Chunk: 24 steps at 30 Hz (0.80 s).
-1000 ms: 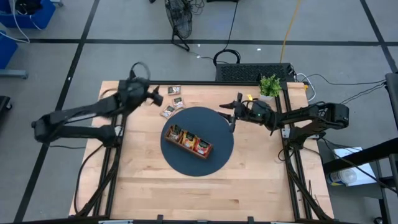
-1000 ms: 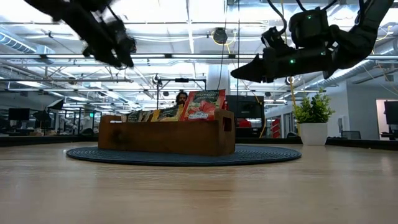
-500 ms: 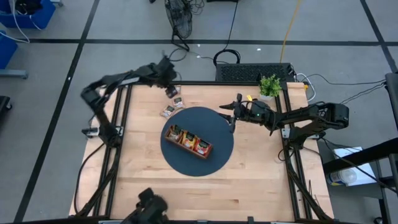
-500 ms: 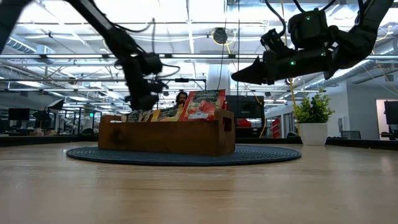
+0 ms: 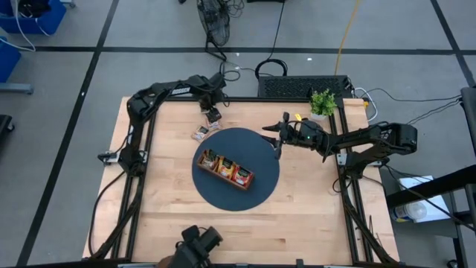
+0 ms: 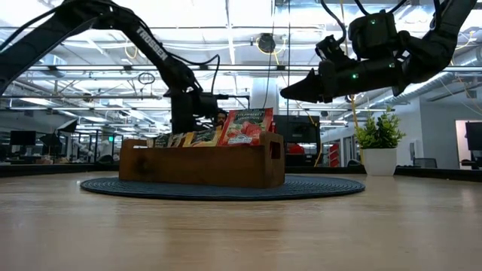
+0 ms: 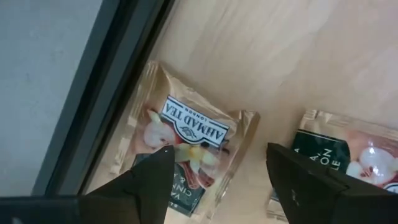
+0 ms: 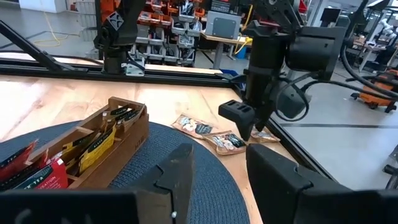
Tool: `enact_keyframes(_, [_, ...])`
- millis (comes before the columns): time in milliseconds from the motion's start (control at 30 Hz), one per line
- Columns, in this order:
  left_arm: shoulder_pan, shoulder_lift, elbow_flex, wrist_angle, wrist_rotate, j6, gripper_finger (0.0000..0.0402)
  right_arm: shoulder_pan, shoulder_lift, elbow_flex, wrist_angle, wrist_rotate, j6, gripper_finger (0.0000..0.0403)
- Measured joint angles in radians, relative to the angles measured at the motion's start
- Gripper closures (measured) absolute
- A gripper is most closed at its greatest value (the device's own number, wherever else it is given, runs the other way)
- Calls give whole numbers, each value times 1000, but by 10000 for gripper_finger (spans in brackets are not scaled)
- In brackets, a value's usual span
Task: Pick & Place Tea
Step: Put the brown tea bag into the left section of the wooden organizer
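Three loose tea sachets (image 5: 207, 124) lie flat on the wood near the table's far left. My left gripper (image 5: 213, 112) points down over them, open. In the left wrist view its left finger is over one brown-and-white sachet (image 7: 186, 146), and its right finger is at the edge of a second sachet (image 7: 348, 155) beside it. The wooden tray (image 5: 224, 169) rests on a round dark blue mat (image 5: 253, 141) and holds upright sachets. My right gripper (image 5: 277, 140) hangs level over the mat's right edge, open, with nothing between its fingers.
A small potted plant (image 5: 322, 103) stands at the far right corner. Black frame rails (image 5: 141, 119) run along the table's left and far edges, close to the loose sachets. A dark object (image 5: 197, 244) shows at the near edge. Bare wood lies in front of the mat.
My left arm has swung from the table's left edge toward its far edge and to the right. It has sunk and tipped until the gripper points down over the loose sachets. The sachets and the tray have not moved.
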Motion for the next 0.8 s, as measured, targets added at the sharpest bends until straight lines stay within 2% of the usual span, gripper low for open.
enact_keyframes(167, [-1,20,6,-4,-28,4,149,0,0,0,0,0,29,269])
enact_keyframes(533, [9,13,1,-4,-211,-6,152,1,0,0,1,-1,45,272])
enact_keyframes(667, [10,14,0,-5,-232,-1,187,1,0,0,1,-1,45,273])
enact_keyframes(800, [6,15,-1,-6,-226,15,261,1,0,0,0,-1,45,273])
